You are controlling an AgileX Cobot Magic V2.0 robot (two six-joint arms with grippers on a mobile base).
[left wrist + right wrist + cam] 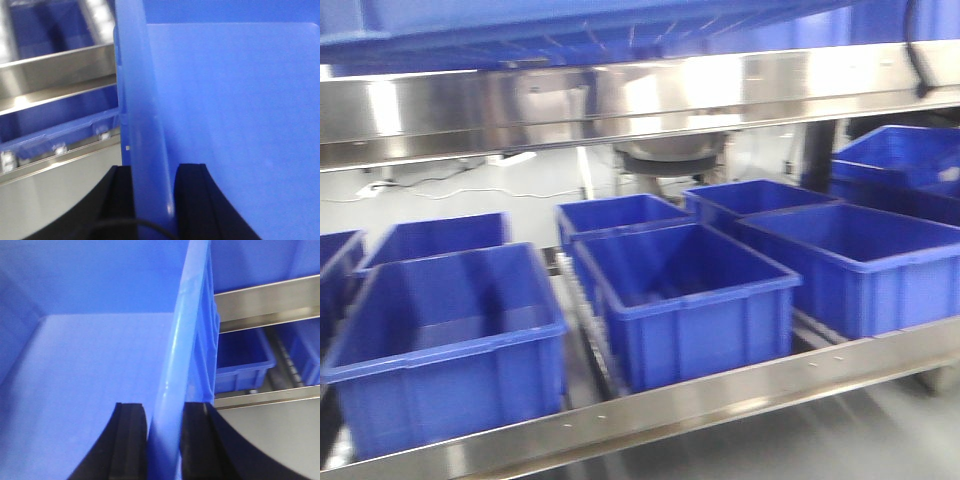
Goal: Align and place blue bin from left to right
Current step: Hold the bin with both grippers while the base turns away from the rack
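Gripping the blue bin (570, 30) by two opposite walls, I have both ends clamped on plastic. My left gripper (152, 172) straddles one thick, smooth wall, and my right gripper (164, 410) straddles the other, each with one black jaw inside and one outside. That one bin hangs across the top of the front view, above the upper steel rail (620, 100). Its long side seems to run left to right between my arms, and its open side faces my wrist cameras.

Below it I count eight other bins (680, 300) on the shelf. All are blue, rectangular, rimmed plastic, and some are cut off at the frame edges. They sit in a front row and a back row, with their long sides running front to back. A second brushed-steel rail (720, 400) runs along the front edge of the shelf. The front view is blurred, so I cannot make out finer ribbing.
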